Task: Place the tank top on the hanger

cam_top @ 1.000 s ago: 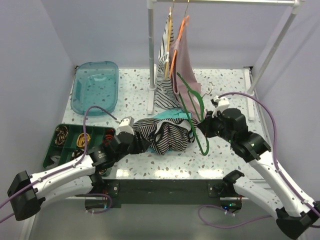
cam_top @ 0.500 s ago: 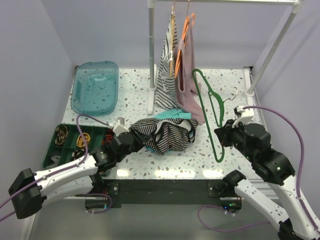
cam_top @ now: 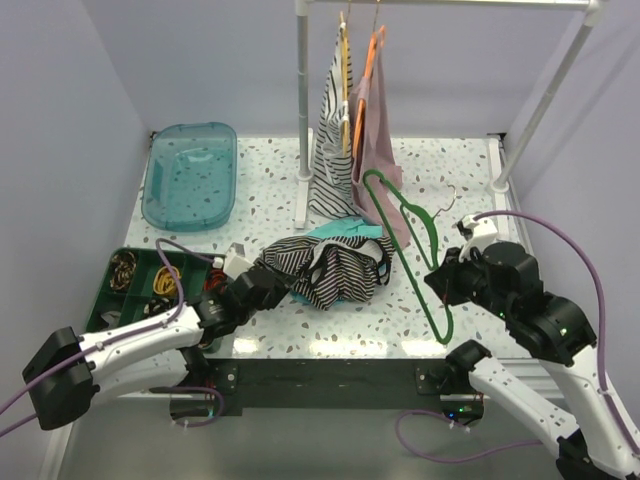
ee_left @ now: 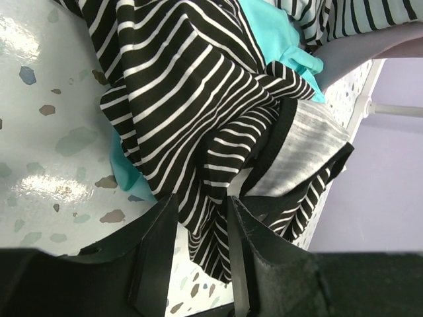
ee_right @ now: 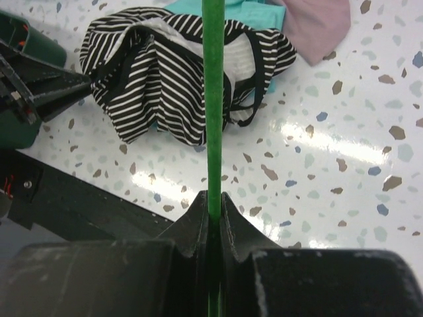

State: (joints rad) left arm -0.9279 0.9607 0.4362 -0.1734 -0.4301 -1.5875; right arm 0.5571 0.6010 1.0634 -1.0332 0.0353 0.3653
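Left fingers point(ee_left: 155, 251) sit parted at a fold of the black-and-white striped tank top point(ee_left: 198, 99) on the speckled bench point(ee_left: 39, 86) — right fingers point(ee_right: 188, 228) clench the thin green hanger point(ee_right: 213, 99).

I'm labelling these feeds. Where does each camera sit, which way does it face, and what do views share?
Top external: above and behind the bases, looking down the table toward the clothes rail; left arm and right arm show.
Left wrist: on the left arm, facing the tank top; left hand partly open at a fold.
Right wrist: on the right arm, facing down at the table; right hand shut on the hanger.
Shared: all show the tank top.
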